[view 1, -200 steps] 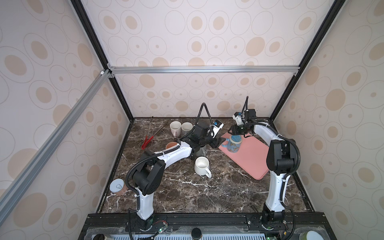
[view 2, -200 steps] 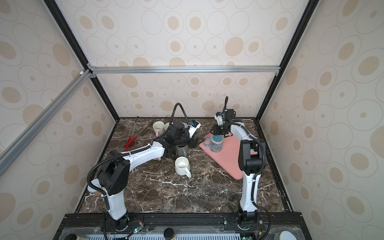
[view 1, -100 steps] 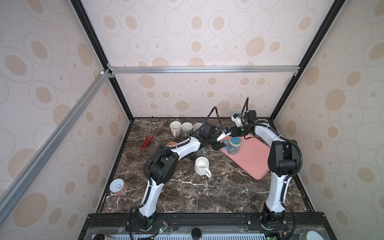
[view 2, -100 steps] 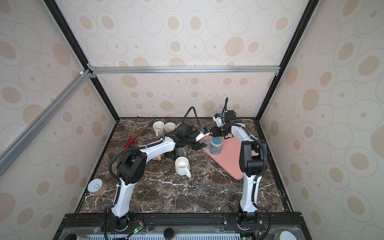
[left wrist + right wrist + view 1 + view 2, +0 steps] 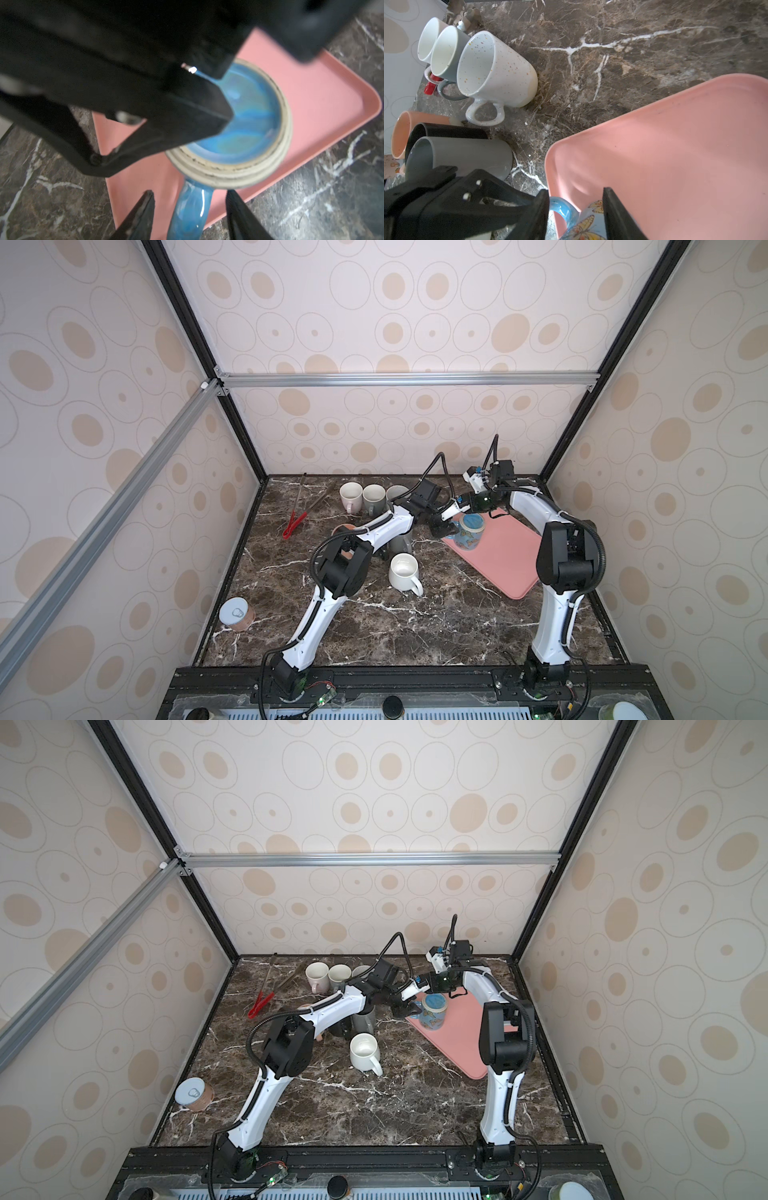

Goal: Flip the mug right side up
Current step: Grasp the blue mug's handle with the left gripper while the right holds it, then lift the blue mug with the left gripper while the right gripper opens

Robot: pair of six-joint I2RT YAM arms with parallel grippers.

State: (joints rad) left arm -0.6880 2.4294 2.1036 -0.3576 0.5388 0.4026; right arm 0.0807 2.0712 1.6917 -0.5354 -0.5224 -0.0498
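Note:
The mug (image 5: 469, 531) (image 5: 432, 1013) is blue with yellow butterflies and stands upside down at the near left corner of the pink tray (image 5: 507, 564) (image 5: 465, 1048), handle pointing left. In the left wrist view its glazed base (image 5: 249, 124) faces up. My left gripper (image 5: 189, 192) (image 5: 442, 526) is open, one finger on each side of the handle (image 5: 191, 207), with gaps on both sides. My right gripper (image 5: 575, 189) (image 5: 471, 510) reaches in from behind, jaws apart over the base. Whether it touches the mug I cannot tell.
Grey and black mugs (image 5: 400, 543) stand under my left forearm, with a white mug (image 5: 404, 572) in front. Three mugs (image 5: 351, 495) line the back, one of them speckled (image 5: 496, 68). Red tongs (image 5: 297, 516) and a can (image 5: 237, 614) lie at the left.
My left arm has swung right from the grey mugs to the blue mug's handle, and its jaws have narrowed around it. The right gripper and the mug have stayed put.

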